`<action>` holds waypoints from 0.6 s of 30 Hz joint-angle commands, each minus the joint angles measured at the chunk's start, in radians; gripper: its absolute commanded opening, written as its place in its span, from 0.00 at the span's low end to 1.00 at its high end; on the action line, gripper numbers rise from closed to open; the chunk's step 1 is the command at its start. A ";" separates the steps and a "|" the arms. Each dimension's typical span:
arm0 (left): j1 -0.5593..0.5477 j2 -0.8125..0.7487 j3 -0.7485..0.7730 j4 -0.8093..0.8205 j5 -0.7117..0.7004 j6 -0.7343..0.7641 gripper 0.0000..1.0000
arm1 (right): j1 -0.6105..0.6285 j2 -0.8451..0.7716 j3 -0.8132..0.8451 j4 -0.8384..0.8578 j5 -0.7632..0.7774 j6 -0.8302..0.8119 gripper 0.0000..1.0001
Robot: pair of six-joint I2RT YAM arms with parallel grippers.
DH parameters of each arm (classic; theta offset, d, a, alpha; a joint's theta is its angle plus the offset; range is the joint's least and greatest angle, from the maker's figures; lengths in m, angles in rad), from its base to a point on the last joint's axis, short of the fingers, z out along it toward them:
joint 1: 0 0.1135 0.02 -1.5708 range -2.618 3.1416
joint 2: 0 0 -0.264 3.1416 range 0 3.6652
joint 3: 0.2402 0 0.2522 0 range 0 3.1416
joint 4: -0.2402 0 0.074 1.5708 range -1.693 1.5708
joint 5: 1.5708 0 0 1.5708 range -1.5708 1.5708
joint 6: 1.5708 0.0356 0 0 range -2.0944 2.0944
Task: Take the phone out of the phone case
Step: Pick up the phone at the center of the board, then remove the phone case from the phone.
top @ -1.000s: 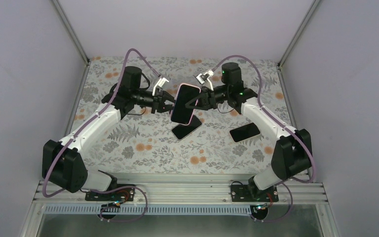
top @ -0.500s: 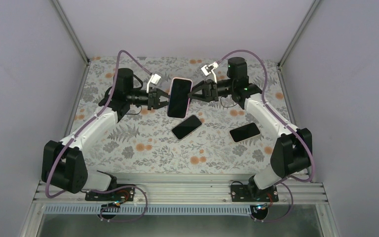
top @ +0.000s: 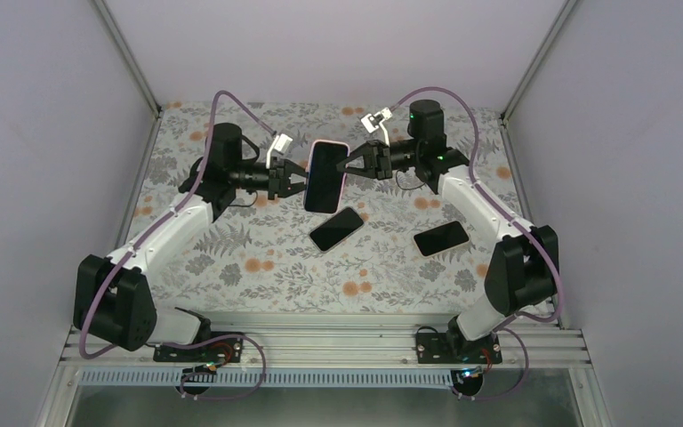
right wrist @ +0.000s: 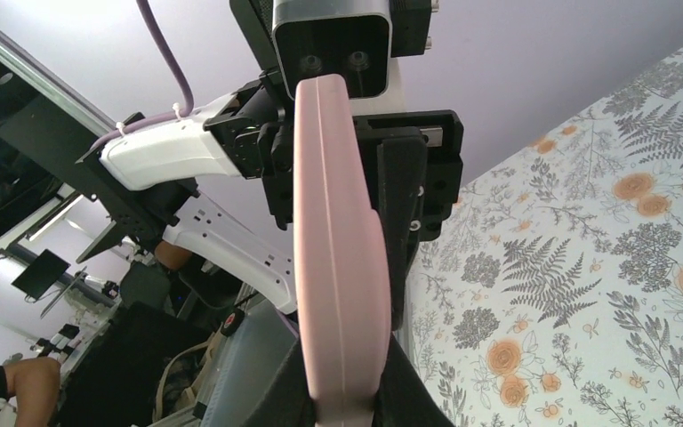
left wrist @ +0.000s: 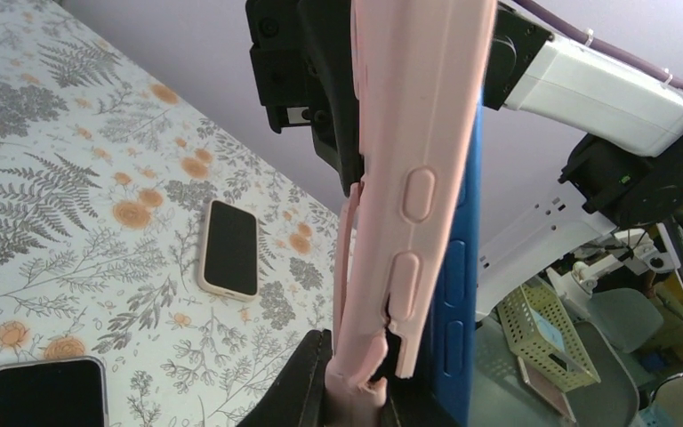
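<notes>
1. The phone case (left wrist: 409, 133), pink, was held in the air above the flowered counter (top: 258, 267), upright on its long axis between the two arms and touching nothing below.
2. The phone (left wrist: 458, 267) sat only partly inside it. In the left wrist view its blue side edge showed beside the pink shell, and the case's lower corner stood peeled slightly away from it.
3. The left end effector (top: 298, 181) was pressed together on the left edge of the phone case, its dark fingers (left wrist: 307, 391) pinching the lower end of the case in its own camera.
4. The right end effector (top: 349, 165) was pinching the opposite edge near the upper end, its fingers (right wrist: 276, 400) lying on either side of the pink rim.
5. The two end effectors faced each other closely across the case, so each showed partly behind the case in the other's wrist view.
6. A second phone (top: 336, 229) with a dark screen lay flat on the counter below the held case, well apart from it.
7. A third phone (top: 441, 237) lay flat farther right, near the right arm's white link.
8. A purple cable (top: 231, 100) arched over each arm, and pale enclosure walls (top: 53, 133) closed the counter on three sides.
</notes>
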 commanded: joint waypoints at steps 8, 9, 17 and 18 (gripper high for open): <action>-0.068 0.037 0.102 -0.041 0.027 0.076 0.25 | 0.058 0.019 0.003 0.000 -0.045 -0.024 0.04; -0.068 0.042 0.106 -0.041 0.027 0.073 0.27 | 0.059 0.021 0.005 -0.006 -0.044 -0.028 0.04; -0.065 0.038 0.104 -0.019 0.033 0.044 0.28 | 0.057 0.049 0.052 -0.057 -0.042 -0.061 0.04; -0.063 0.037 0.103 -0.019 0.034 0.041 0.26 | 0.053 0.052 0.061 -0.061 -0.038 -0.063 0.04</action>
